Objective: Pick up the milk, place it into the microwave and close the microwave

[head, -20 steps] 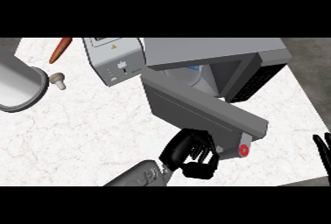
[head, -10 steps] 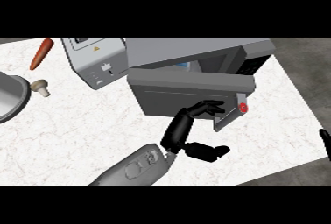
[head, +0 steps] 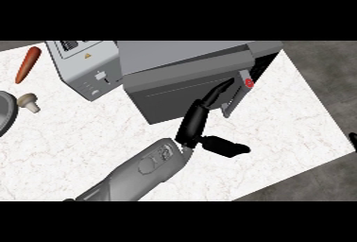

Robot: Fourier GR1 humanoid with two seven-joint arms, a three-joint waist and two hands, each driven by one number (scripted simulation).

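Marble-patterned white counter top [head: 83, 142] was seen to carry, at its far left, a grey round pan [head: 4, 116] cut off by the view's edge, with a carrot [head: 28, 64] further up and a mushroom [head: 29, 101] just beside the pan. Next to these a white appliance [head: 83, 66] was set, touching or nearly touching the microwave [head: 188, 54]. The milk could not be seen anywhere on the counter; it was judged to be inside the microwave, hidden behind the door [head: 167, 99]. That door was swung almost shut, with only a narrow gap shown above its top edge. The left hand [head: 194, 122] was held released, nothing grasped: its fingers [head: 219, 90] were laid straight against the door's face near the handle, and the thumb [head: 225, 145] was stuck out to the side over the counter. The closing step was therefore judged to be in hand, with pick-up and placing apparently done. A last short push toward the microwave's body was called for, kept square to the door so that the fingers would not be slid off past the handle. At the right edge only a sliver of the right hand [head: 353, 141] was shown, and whether it was released or clenched could not be told.
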